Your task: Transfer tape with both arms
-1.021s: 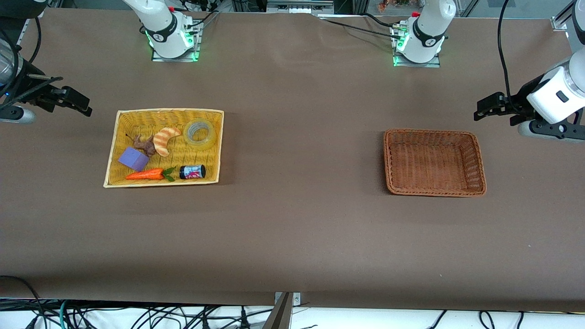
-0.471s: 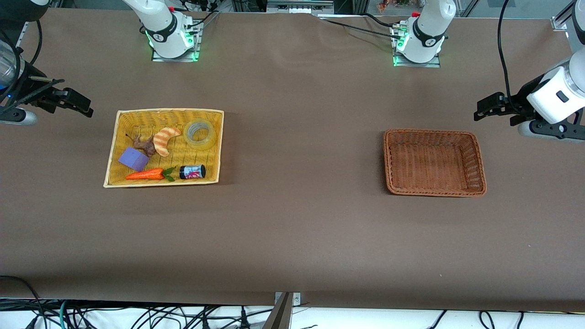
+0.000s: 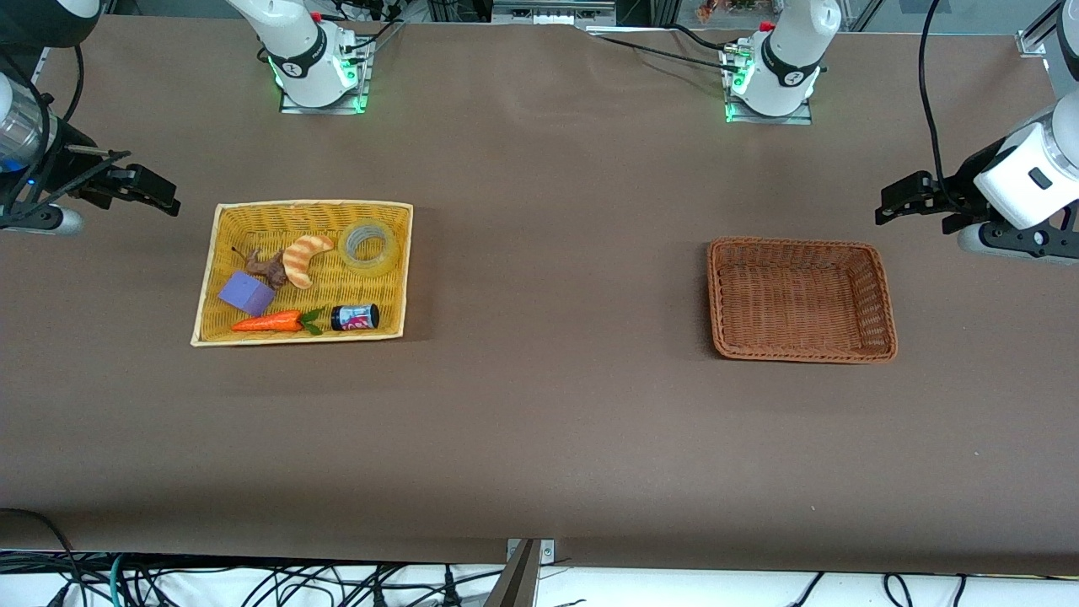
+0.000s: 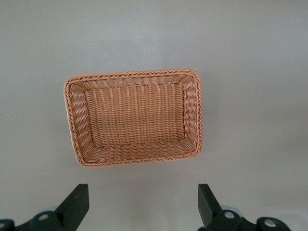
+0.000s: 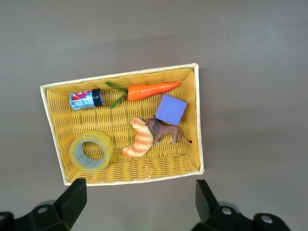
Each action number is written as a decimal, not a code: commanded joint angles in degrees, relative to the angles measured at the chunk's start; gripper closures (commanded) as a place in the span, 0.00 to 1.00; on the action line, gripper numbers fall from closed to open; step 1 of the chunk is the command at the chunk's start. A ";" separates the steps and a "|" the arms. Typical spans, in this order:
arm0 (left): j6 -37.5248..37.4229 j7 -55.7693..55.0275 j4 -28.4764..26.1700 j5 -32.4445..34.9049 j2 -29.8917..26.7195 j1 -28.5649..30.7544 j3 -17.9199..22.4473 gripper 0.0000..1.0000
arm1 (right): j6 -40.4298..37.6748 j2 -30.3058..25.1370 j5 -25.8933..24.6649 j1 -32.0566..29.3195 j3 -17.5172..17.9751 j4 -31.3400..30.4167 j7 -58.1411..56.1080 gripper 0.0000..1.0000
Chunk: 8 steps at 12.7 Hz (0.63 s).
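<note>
Below the right gripper, whose fingers stand apart and empty, lies the yellow basket; the tape sits flat in one corner, beside a striped croissant toy. Over bare table near the empty brown basket, the left gripper waits, also spread. Pickup seems not yet begun; next, the right should descend onto the roll. Only its wrist view shows the toy lion clearly.

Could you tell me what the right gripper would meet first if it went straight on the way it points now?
Probably the yellow basket: the open right gripper looks down on it, with the croissant toy closest to its line, though depth is unclear.
</note>
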 commanded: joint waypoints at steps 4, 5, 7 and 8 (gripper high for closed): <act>-0.34 0.94 2.01 -1.59 1.18 0.08 0.23 0.00 | -1.01 2.01 0.27 8.47 0.15 -5.12 -4.99 0.00; -0.34 0.94 2.01 -1.68 1.18 0.08 0.23 0.00 | 3.45 2.90 0.18 9.62 0.76 -7.75 -4.99 0.00; -0.34 0.94 2.01 -1.77 1.27 0.08 0.23 0.00 | 14.94 3.17 0.27 10.78 1.65 -16.95 -4.55 0.00; -0.34 0.94 2.01 -1.77 1.27 0.08 0.23 0.00 | 22.58 3.25 0.27 10.78 2.52 -22.58 -4.55 0.00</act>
